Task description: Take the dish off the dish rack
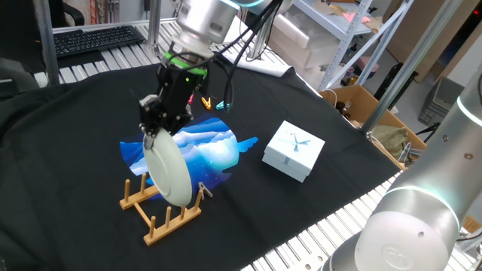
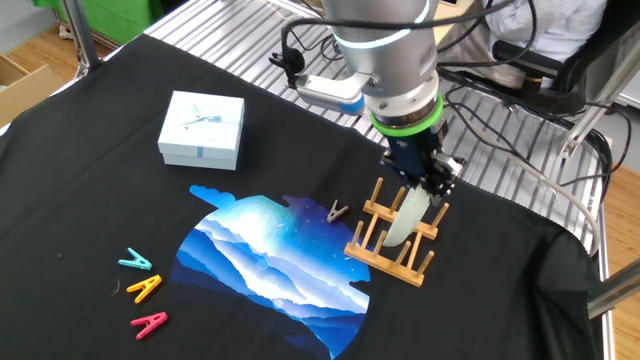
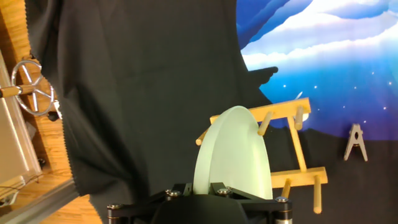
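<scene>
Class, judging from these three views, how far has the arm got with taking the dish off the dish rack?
Done: the gripper has reached the dish and grips its top edge. In hand: lifting; the dish stands on edge, its lower part between the pegs of the dish rack. Left: raising it clear and setting it down.

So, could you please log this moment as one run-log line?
gripper: shut on dish rim | dish: upright between pegs of dish rack | removal: not yet done
</scene>
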{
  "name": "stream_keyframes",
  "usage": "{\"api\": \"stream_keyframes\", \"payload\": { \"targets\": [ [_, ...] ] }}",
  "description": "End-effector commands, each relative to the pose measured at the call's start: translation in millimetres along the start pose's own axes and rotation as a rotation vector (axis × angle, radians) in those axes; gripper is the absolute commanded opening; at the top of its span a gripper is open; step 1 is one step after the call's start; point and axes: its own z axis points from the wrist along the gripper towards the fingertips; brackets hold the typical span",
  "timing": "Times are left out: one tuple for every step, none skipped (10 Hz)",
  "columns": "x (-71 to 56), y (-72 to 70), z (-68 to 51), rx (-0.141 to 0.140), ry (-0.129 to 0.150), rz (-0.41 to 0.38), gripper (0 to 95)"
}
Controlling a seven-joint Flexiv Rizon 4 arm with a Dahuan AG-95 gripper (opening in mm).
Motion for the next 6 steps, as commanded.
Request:
{"api": "stream_keyframes", "payload": {
  "targets": [
    [2.4,4.3,-7.6,-0.002,0.007,0.011,0.0],
    [2.4,5.7,-12.9,0.005,0.009,0.013,0.0],
    [3.0,5.5,-19.8,0.008,0.009,0.014,0.0],
    [3.9,4.9,-26.2,0.016,0.007,0.013,0.0],
    [4.1,4.9,-28.2,0.018,0.007,0.013,0.0],
    [3.1,4.8,-40.9,0.057,-0.004,0.0,0.0]
  ]
}}
